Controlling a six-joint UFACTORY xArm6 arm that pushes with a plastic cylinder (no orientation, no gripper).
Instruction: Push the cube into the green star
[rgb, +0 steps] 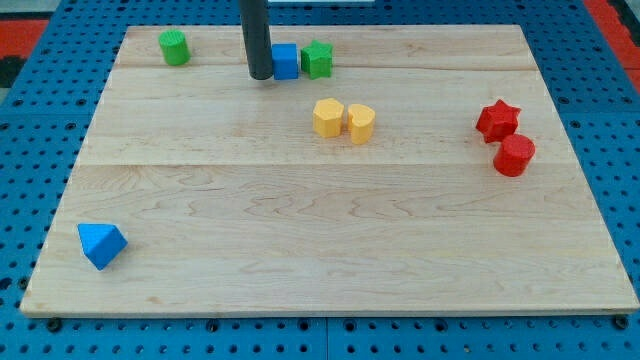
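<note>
blue cube (286, 61) | touching green star (318, 59) | my tip (260, 75) at its left

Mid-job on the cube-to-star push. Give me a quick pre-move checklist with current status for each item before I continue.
1. My tip is on the far side of the blue cube from the green star: ok, it sits at the cube's left in the view.
2. Tip touches the cube: ok, they look in contact.
3. Tip, cube and star lined up: ok, roughly one row, left to right.
4. Cube already against the star: cannot tell, at most a sliver of gap shows.
5. Nothing between cube and star: ok.
6. Other blocks away from the push line: ok, the two yellow blocks lie below, the green cylinder far left.
</note>
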